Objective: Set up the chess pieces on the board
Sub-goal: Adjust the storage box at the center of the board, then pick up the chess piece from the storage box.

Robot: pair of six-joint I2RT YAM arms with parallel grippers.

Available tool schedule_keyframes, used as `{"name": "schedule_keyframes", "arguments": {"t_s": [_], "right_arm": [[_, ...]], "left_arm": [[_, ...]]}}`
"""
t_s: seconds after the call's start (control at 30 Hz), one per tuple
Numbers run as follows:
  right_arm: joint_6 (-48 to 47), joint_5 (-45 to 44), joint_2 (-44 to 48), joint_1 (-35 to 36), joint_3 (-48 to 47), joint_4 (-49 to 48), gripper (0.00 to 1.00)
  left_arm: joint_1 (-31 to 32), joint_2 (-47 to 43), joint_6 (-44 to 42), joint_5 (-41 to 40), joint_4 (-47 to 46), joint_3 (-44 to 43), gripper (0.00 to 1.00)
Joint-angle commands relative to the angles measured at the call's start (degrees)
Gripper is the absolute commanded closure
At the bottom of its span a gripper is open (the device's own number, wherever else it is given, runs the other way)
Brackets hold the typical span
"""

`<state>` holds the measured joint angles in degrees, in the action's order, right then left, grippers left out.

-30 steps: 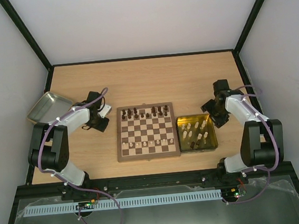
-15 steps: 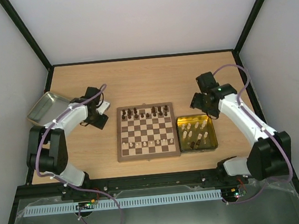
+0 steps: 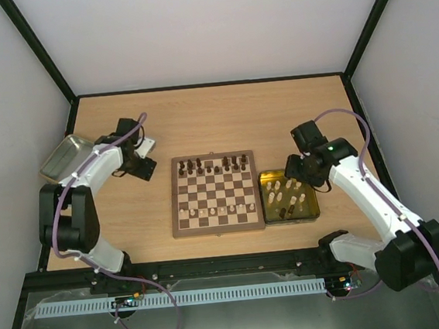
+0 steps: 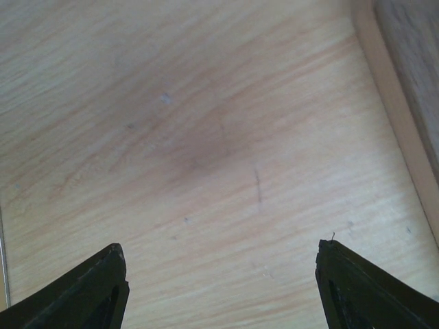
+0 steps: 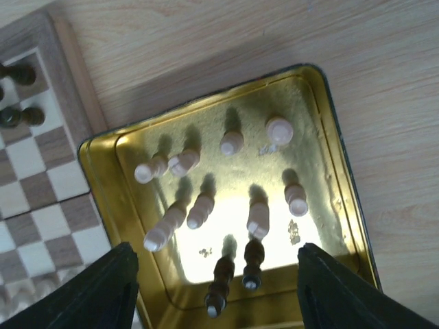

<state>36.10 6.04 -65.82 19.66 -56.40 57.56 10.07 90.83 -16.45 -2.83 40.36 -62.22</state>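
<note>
While the right gripper (image 5: 216, 257) hangs over the gold tray (image 5: 346, 192), its two dark fingers (image 5: 103, 291) stand wide apart with nothing between them, so it is open and grips no piece. Directly beneath it, inside the tray, lie the cream pieces (image 5: 202, 209), roughly eight of them scattered over the tray floor. Two dark pieces (image 5: 252, 257) sit side by side closest to the gap between the fingers. From above, the tray lies just beside the right edge of the board (image 3: 216, 229), which sits in the middle of the table (image 3: 200, 120). On the board, a dark row (image 3: 212, 165) stands along the far edge and a cream row (image 3: 212, 210) along the near edge, both to the left of the right gripper and apart from it. Over on the other side, the left gripper (image 3: 143, 160) is above bare table off the board's far left corner, between the board and a silver tray (image 3: 67, 157). Its wrist view shows both fingertips spread wide with only plain wood between them. It is open and empty, well apart from every piece.
</note>
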Motion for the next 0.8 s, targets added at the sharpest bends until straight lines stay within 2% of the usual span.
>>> {"name": "schedule_keyframes", "arguments": {"t_s": [0.0,0.17,0.33,0.6,0.77], "right_arm": [[-0.3,4.0,4.4,0.7,0.3,5.7,0.43],[-3.9,3.5,3.7,1.7,-3.8,12.2,0.51],[-4.2,2.4,0.3,5.5,-7.0,16.2,0.63],[1.8,0.6,-4.8,20.0,-4.3,15.5,0.63],[5.7,1.6,-4.6,22.2,1.5,11.1,0.63]], "left_arm": [[-5.0,2.9,3.9,5.7,-1.1,-3.2,0.25],[-8.9,5.5,6.7,10.9,-1.9,-3.3,0.25],[-9.2,6.6,8.3,12.4,-2.7,-2.8,0.25],[-9.1,8.2,8.8,13.3,-2.0,-4.8,0.25],[-9.1,8.6,8.8,13.6,-2.3,-4.2,0.25]]}}
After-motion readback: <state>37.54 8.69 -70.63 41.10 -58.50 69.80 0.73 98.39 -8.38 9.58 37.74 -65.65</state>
